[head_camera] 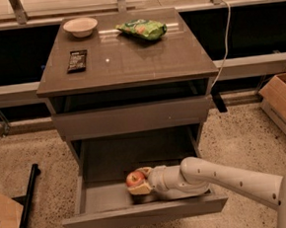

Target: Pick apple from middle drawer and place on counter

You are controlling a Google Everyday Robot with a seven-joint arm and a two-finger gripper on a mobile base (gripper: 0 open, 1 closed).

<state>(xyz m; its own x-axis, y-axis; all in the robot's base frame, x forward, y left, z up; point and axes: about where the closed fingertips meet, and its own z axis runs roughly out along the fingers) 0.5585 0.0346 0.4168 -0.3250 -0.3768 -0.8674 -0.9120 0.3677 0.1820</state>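
While your gripper (140,180) sits clamped on the apple (134,178) at lower centre, inside the open drawer (116,218), the grasp appears made; lift-out and placing on the counter (129,62) remain.

One apple (134,178) is counted, lower middle of the frame, clasped between the two fingers of the one gripper (138,180), inside the open middle drawer (141,216). Two drawers are seen, one closed drawer front (133,117) lying above. On the one counter (144,61) are counted one bowl (80,27), one green snack bag (142,29) and one dark wrapped bar (77,60). One cardboard box (283,106) is seen at the right edge.
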